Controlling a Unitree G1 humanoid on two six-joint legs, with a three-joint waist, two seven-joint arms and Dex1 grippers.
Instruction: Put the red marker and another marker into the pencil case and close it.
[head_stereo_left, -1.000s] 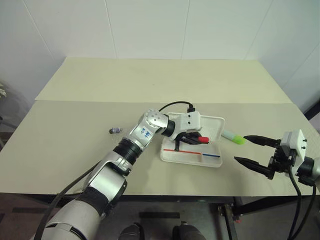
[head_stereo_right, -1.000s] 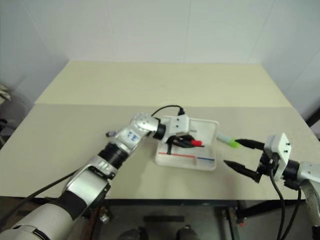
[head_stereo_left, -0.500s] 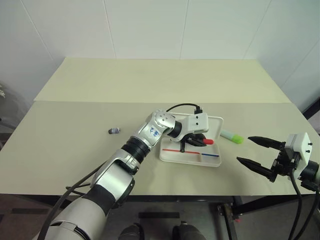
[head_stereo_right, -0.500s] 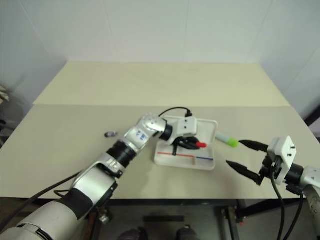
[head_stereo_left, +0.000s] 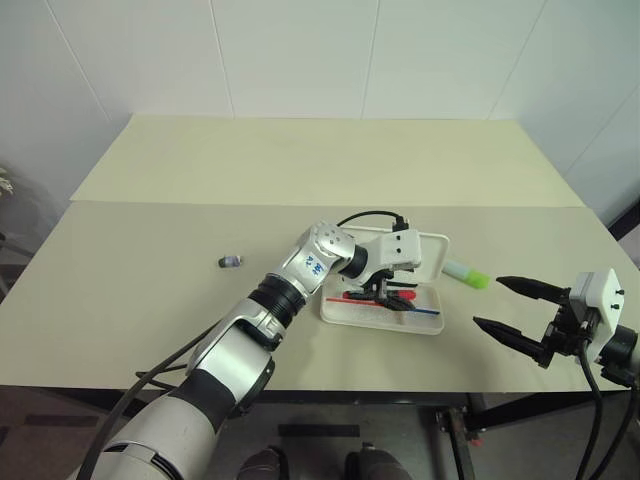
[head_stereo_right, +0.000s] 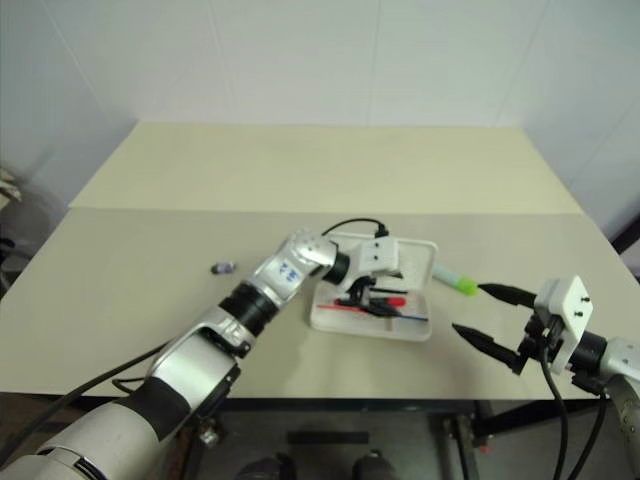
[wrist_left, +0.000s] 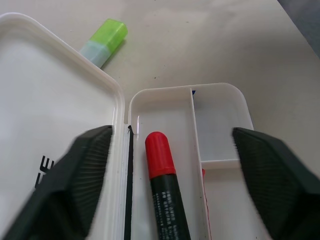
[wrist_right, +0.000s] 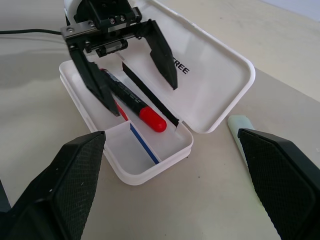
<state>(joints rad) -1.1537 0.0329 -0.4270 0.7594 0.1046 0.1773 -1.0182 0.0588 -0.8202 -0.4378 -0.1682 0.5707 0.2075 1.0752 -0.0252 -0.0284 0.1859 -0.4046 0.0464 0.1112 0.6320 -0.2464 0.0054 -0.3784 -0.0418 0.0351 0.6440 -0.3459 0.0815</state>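
Note:
The white pencil case (head_stereo_left: 431, 256) lies open on the table, lid flat on the far side. The red marker (wrist_left: 161, 169) lies loose in the tray's long compartment, red end toward the small side pocket. My left gripper (head_stereo_left: 388, 293) hangs just above it, open, one finger on each side of the marker and neither touching it. The mint-green marker (head_stereo_left: 466, 273) with its lime cap rests on the table just right of the lid. My right gripper (head_stereo_left: 488, 302) hovers open to the right of the case, near the table's front edge, with nothing in it.
A small dark object (head_stereo_left: 230, 262) lies on the table left of my left arm. A black cable (head_stereo_left: 362, 214) arcs over the left wrist. The table's front edge (head_stereo_left: 400, 362) runs close below the case.
My left gripper has opened and let go of the red marker, which now lies in the tray. The right gripper has stayed where it was.

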